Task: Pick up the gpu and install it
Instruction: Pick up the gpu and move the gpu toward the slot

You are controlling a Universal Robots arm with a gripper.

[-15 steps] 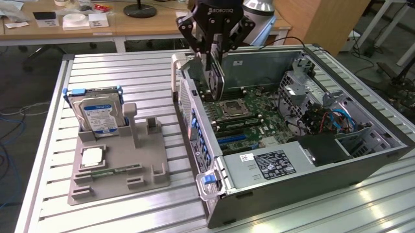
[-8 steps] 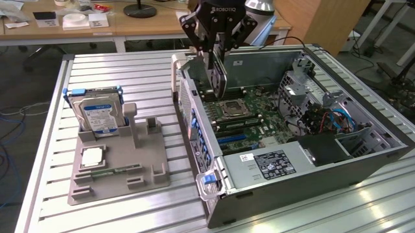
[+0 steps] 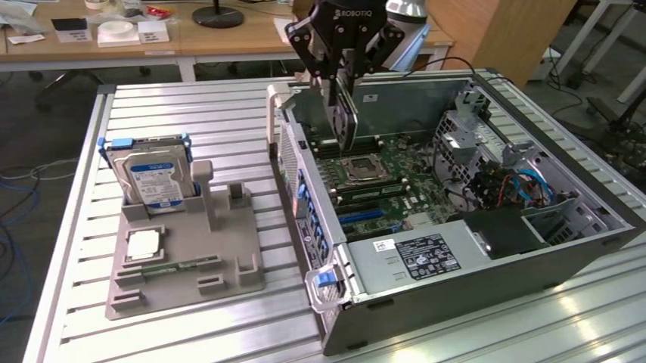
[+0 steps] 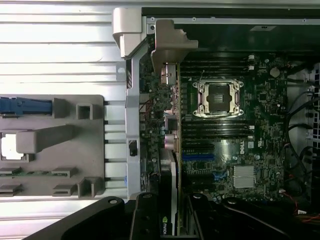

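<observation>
My gripper [image 3: 341, 82] hangs over the open computer case [image 3: 444, 272], shut on the top edge of the gpu [image 3: 346, 121]. The card stands on edge, its lower edge well above the motherboard [image 3: 389, 178] by the case's rear wall. It touches no slot. In the wrist view the gpu [image 4: 171, 150] appears edge-on, running from between my gripper [image 4: 172, 217] fingers toward its silver bracket [image 4: 172, 42] at the case wall. The CPU socket [image 4: 216, 97] and blue slots [image 4: 202, 156] lie beside the card.
On the exterior view's left a grey holder [image 3: 187, 257] on the slatted metal table [image 3: 192, 113] carries a hard drive [image 3: 153, 180], a chip [image 3: 141, 243] and a memory stick [image 3: 172, 266]. A drive cage and cables [image 3: 504, 185] take up the case's far side. Desks stand behind.
</observation>
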